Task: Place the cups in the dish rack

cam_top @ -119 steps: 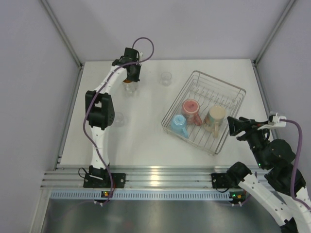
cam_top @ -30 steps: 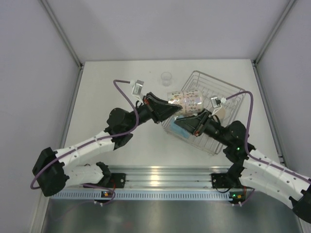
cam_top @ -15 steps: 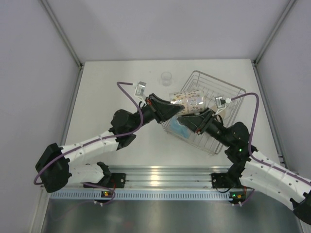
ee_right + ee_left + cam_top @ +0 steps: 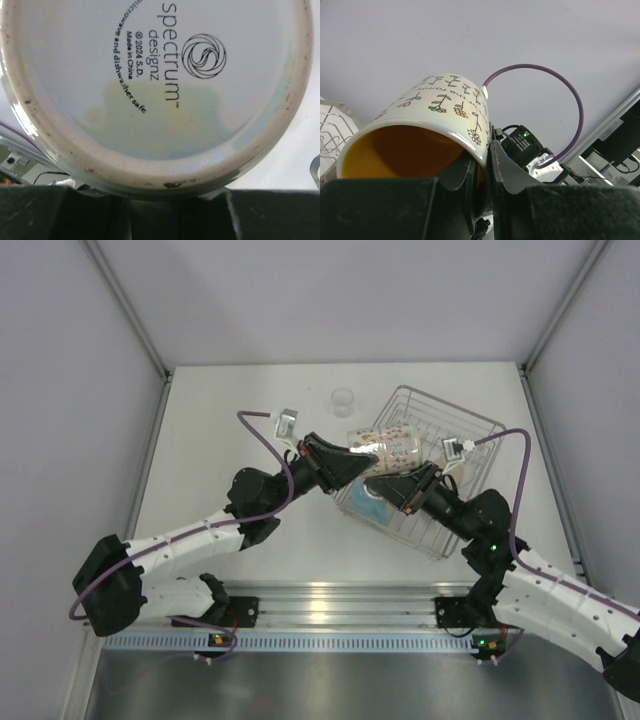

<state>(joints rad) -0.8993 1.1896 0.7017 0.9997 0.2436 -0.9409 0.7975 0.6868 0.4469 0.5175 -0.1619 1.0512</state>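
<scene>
Holding the patterned mug (image 4: 386,447) sideways over the rack (image 4: 450,405), the left claw (image 4: 360,462) clamps its rim, probably for handover; whether the right claw (image 4: 377,484) at its base grips is unclear.

Cream flower-patterned ceramic mug (image 4: 388,447): glossy, orange inside; lying on its side in the air, over the near-left part of the rack; mouth toward the left, rim wall pinched by the left gripper (image 4: 362,456); flat base, printed "spectrum designz", facing right
Rectangular silver wire dish rack (image 4: 487,424): thin metal bars; sits on the right half of the white desk (image 4: 200,440), turned at an angle
Light blue cup (image 4: 362,504): inside the rack at its near-left corner; mostly hidden
Small clear glass (image 4: 343,401): upright on the desk; near the rack's far-left corner, not touching it
</scene>
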